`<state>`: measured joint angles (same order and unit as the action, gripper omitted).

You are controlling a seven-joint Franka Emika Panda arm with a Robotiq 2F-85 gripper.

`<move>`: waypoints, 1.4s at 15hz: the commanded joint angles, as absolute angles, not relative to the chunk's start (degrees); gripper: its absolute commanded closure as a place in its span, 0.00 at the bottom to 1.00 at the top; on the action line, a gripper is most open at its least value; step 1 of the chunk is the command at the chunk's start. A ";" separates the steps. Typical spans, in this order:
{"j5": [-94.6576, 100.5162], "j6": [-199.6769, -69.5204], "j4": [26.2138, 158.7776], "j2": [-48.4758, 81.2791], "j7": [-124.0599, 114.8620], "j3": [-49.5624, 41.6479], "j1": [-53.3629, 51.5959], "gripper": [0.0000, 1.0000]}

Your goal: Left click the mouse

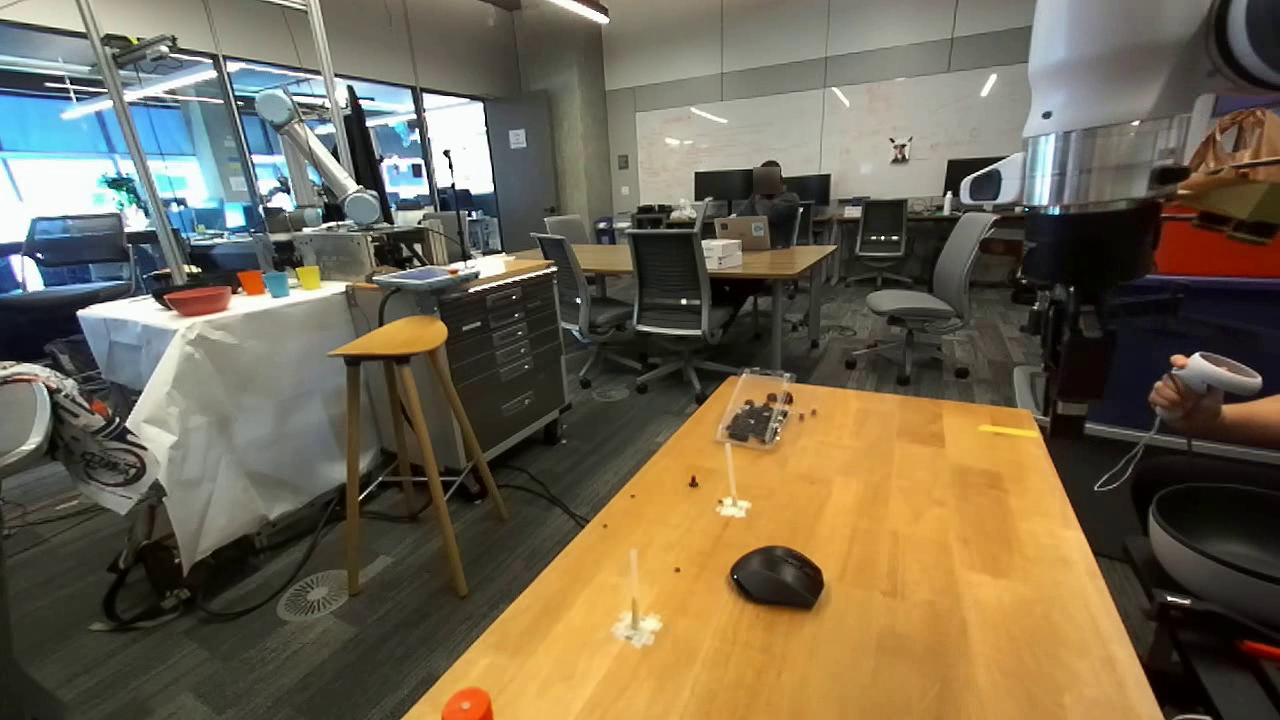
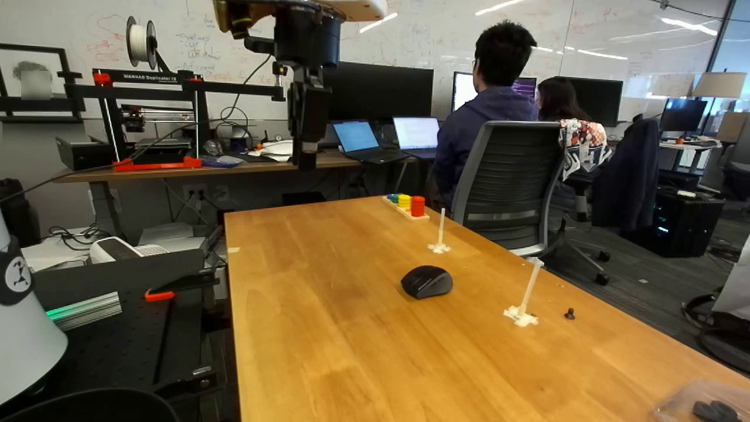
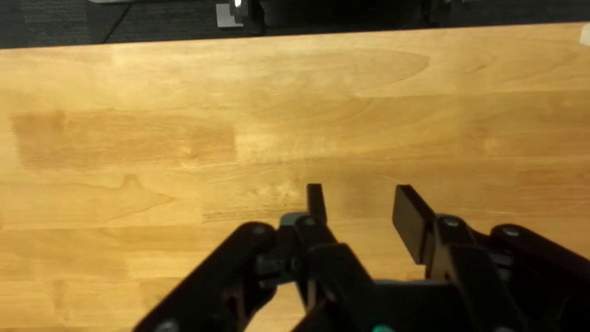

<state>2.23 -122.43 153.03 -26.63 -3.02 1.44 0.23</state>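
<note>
Wrist view: jaws enter from the lower edge and stand apart, with the surface point(image 3: 138, 138) visible between them; beyond the jaws the surface's edge crosses the frame, a pale patch point(image 3: 585, 35) to their upper right. In an exterior view, jaws hang at right; mouse point(image 1: 778, 580) rests on the surface, lower left of the jaws, well apart. Pale sticks point(image 1: 633, 590), two, stand farther left of the jaws than the mouse; a clear box point(image 1: 768, 377) with dark bits point(image 1: 755, 420) lies left of the jaws at similar height in frame. Right of the jaws, a hand point(image 1: 1188, 395) holds a white controller point(image 1: 1215, 374). In an exterior view, jaws are raised above the surface; mouse lies to their lower right, well apart, coloured discs point(image 2: 404, 202) to their right, slightly lower. In both exterior views the gap between the jaws cannot be read.
</note>
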 commanded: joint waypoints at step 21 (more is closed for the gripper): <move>15.47 -141.02 129.79 16.69 -17.94 -1.66 -0.67 1.00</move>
